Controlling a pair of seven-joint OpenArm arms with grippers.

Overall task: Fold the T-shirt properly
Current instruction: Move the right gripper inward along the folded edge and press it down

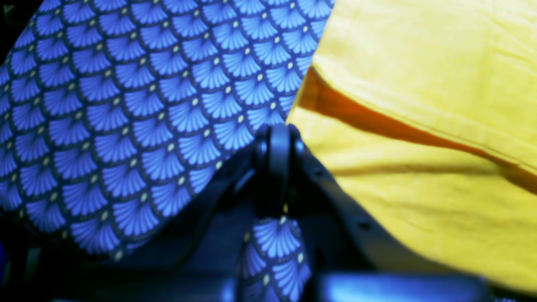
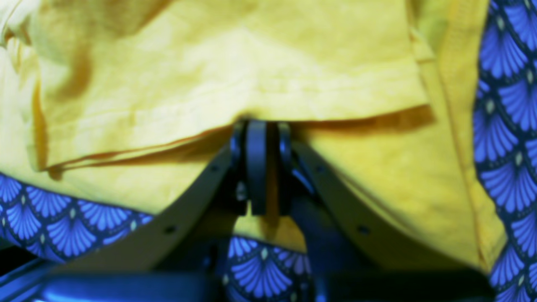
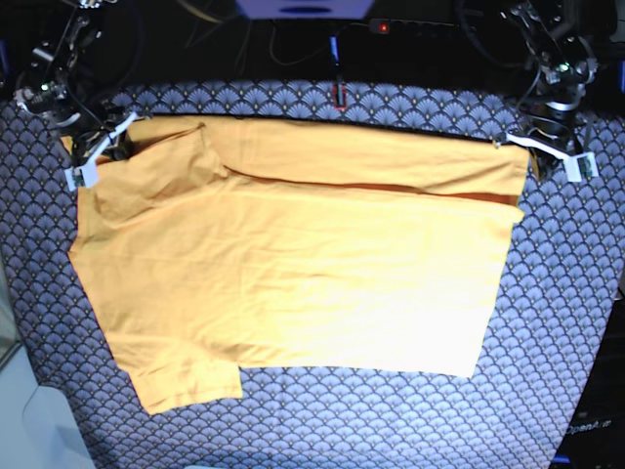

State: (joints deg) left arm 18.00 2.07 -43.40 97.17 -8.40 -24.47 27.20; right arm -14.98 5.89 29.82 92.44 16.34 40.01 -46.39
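A: Where is the T-shirt [image 3: 293, 264]?

B: Spread on the tablecloth [image 3: 547, 322], its near part folded over. It is soft, light and wrinkly; take the hems.

A: The grippers?

B: The left gripper [image 1: 275, 138] is clenched beside the edge. The right gripper [image 2: 256, 130] pinches the fold. No containers.

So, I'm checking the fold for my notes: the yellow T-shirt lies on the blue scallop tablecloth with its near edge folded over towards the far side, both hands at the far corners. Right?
Yes. The base view shows the T-shirt has its near edge folded over towards the far side. The rest holds: blue scallop tablecloth, left hand and right hand at the far corners.
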